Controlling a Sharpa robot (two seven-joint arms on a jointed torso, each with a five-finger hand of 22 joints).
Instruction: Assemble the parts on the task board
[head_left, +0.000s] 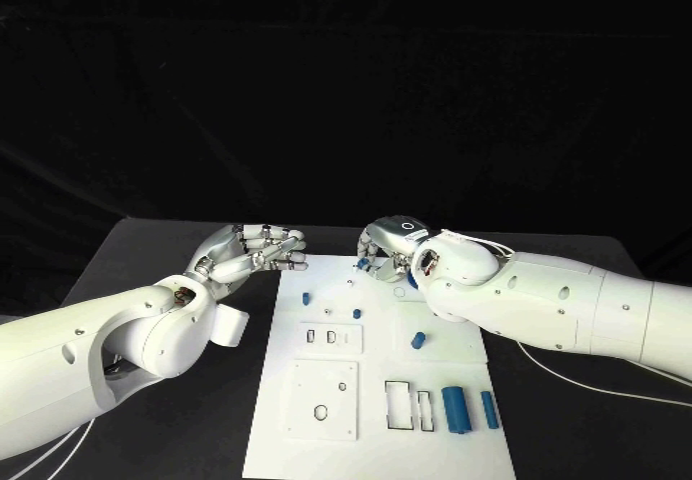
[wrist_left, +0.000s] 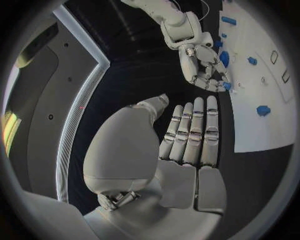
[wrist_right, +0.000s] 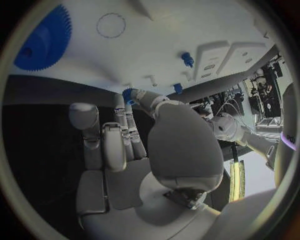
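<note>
Judging from how things lie, a small-part placement at the far edge of the board (head_left: 378, 440) is in hand; near to far, two long blue bars (head_left: 457, 408) lie side by side by the near right corner of that white plate, beside two narrow slots (head_left: 398, 403); a small blue piece (head_left: 418, 340) lies farther in toward the right edge, another small blue piece (head_left: 306, 297) nearer the left edge; at the far edge the right hand (head_left: 389, 250) bends down over the plate with a small blue part (wrist_right: 128, 95) at its fingertips, apparently pinched between thumb and a finger, the other fingers lying loosely curled; the left hand (head_left: 257, 252) hovers just off the far left corner over the black table (head_left: 159, 250), fingers straight and close together, holding nothing. The next move probably calls for lowering that part squarely into its seat, with the left hand free to steady the plate; the seat itself I cannot make out. The right wrist view shows what the head view hides: the pinched part, a big blue toothed wheel (wrist_right: 40, 42) on the plate and a drawn circle (wrist_right: 111, 25); the left wrist view shows the empty left palm (wrist_left: 187, 135) and the right hand from its side.
</note>
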